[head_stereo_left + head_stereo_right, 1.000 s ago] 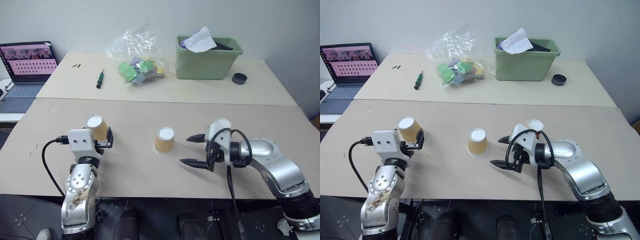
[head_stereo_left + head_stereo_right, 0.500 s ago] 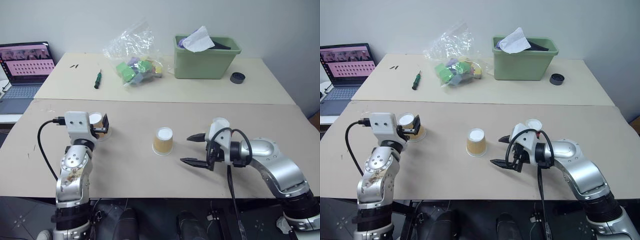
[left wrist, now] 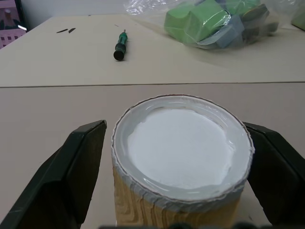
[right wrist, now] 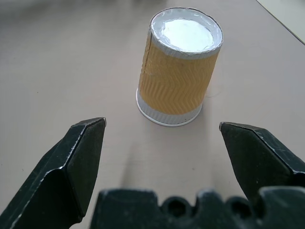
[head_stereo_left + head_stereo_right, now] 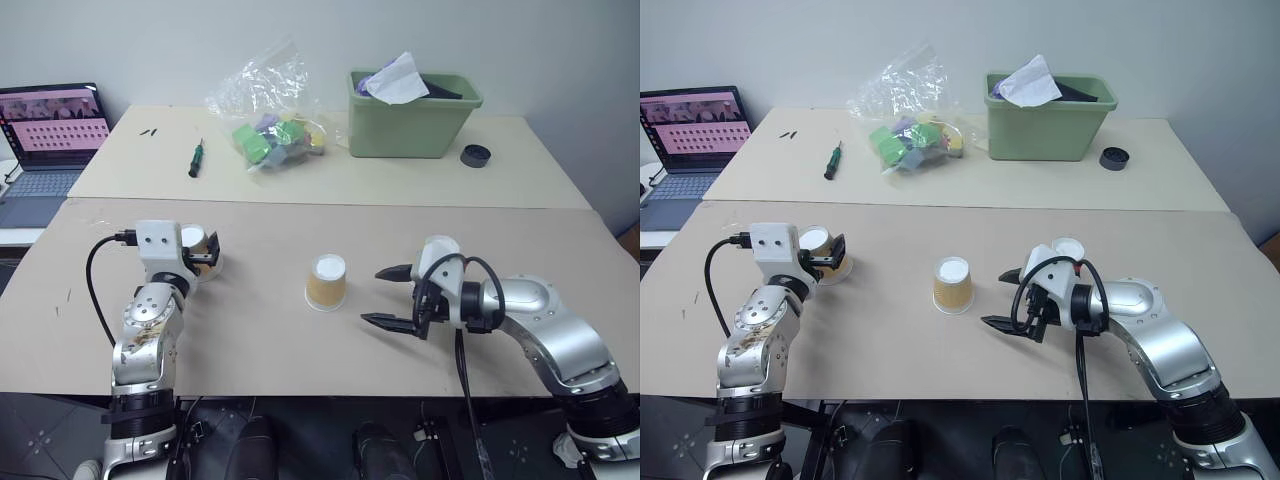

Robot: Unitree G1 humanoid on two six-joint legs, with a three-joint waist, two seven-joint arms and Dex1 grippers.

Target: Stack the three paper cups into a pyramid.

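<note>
Left wrist view: one paper cup (image 3: 181,157) stands upside down, white base up, between the left gripper (image 3: 178,176) jaws, which are spread with a thin gap on each side, so they do not pinch it. It sits on the left of the tan surface (image 5: 260,340). A second cup (image 4: 178,67) stands inverted mid-surface, ahead of the right gripper (image 4: 174,157), whose jaws are spread wide and well clear of it. A third cup (image 5: 1070,246) peeks out just behind the right wrist.
</note>
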